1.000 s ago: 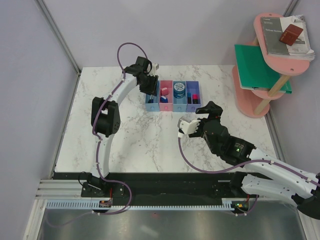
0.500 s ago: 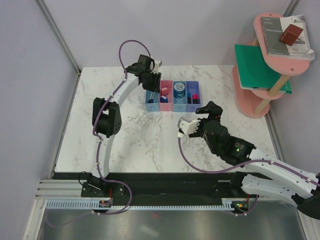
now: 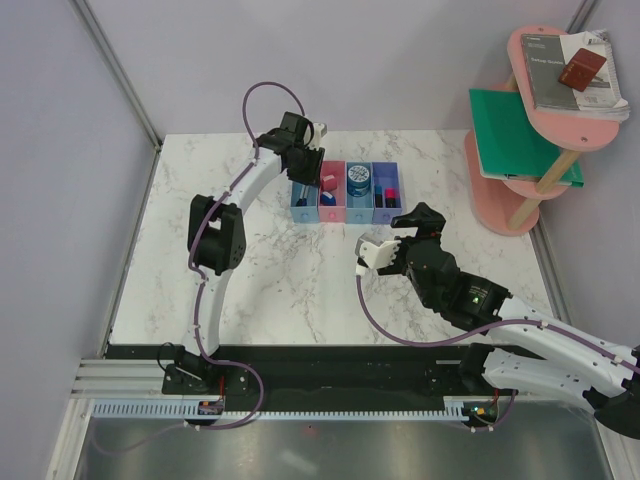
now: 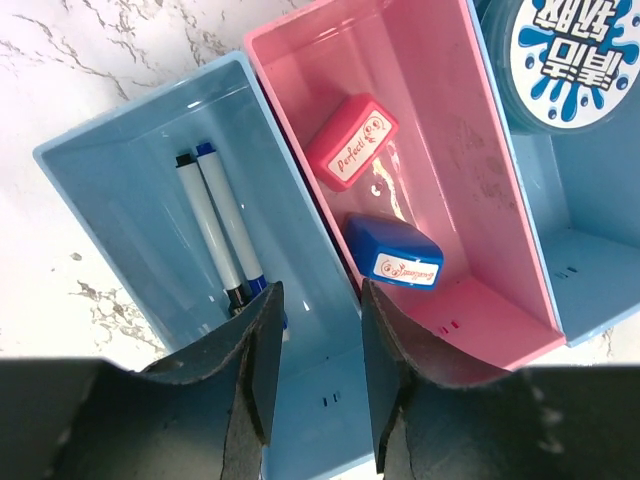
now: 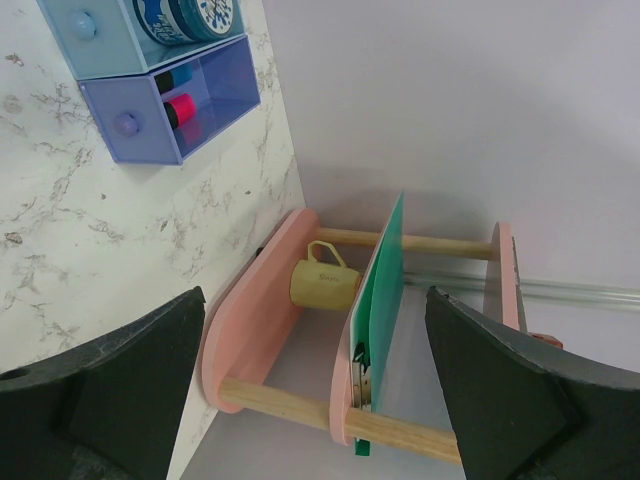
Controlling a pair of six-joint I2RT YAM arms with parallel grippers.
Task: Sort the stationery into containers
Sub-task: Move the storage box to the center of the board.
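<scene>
Narrowly parted, left tool (image 4: 320, 296) over blue bin (image 4: 128, 222), right tool (image 5: 315, 300) agape

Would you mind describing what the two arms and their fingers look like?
The left arm and right arm both have white links with black joint housings; a purple cable loops along each. The fingers are matte black, and a small green light glows on the right arm.

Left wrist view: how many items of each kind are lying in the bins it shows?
Markers: 2
Stamps: 2
Round tin: 1
Total: 5
</scene>
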